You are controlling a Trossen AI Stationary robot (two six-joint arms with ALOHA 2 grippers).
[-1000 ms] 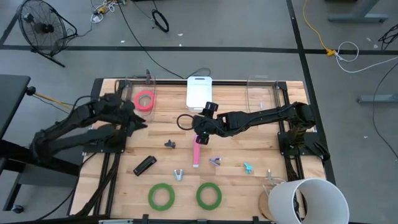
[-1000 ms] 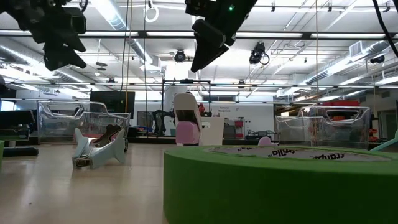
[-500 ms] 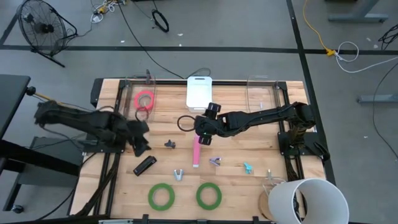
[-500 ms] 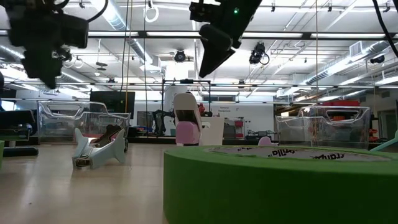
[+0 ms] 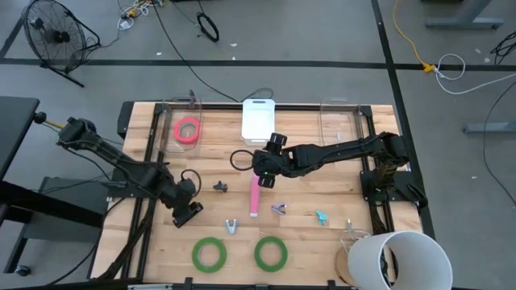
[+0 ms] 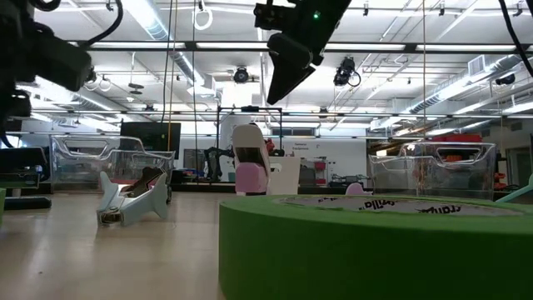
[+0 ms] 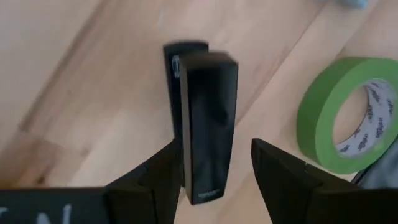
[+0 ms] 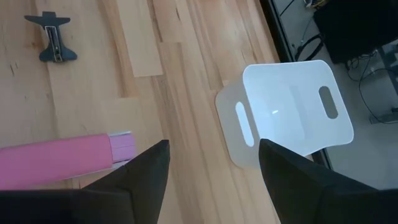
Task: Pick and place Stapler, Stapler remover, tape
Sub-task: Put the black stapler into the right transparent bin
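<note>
A black stapler (image 7: 205, 124) lies flat on the wooden table at the near left (image 5: 190, 214). My left gripper (image 5: 185, 203) hovers open just over it, pointing down, one finger (image 7: 163, 174) on each side of one of its ends. My right gripper (image 5: 263, 179) hangs open at mid-table above the far end of a pink stapler (image 5: 255, 198), which also shows in the right wrist view (image 8: 56, 163). Two green tape rolls (image 5: 209, 254) (image 5: 270, 252) lie flat near the front edge. A pink tape roll (image 5: 187, 130) lies in the far left clear bin. Small staple removers (image 5: 231, 226) (image 5: 220, 186) (image 5: 279, 209) (image 5: 321, 217) lie scattered.
A white bin (image 5: 260, 119) stands at the far middle, also seen in the right wrist view (image 8: 286, 121). A clear bin (image 5: 339, 121) sits at the far right, and a white bucket (image 5: 399, 258) at the near right corner. A black cable loop (image 5: 240, 158) lies beside my right gripper.
My left arm has swung from the far left, beside the pink tape's bin, toward the table's near edge. It has sunk and tipped until its gripper points down over the black stapler. My right gripper has kept still.
</note>
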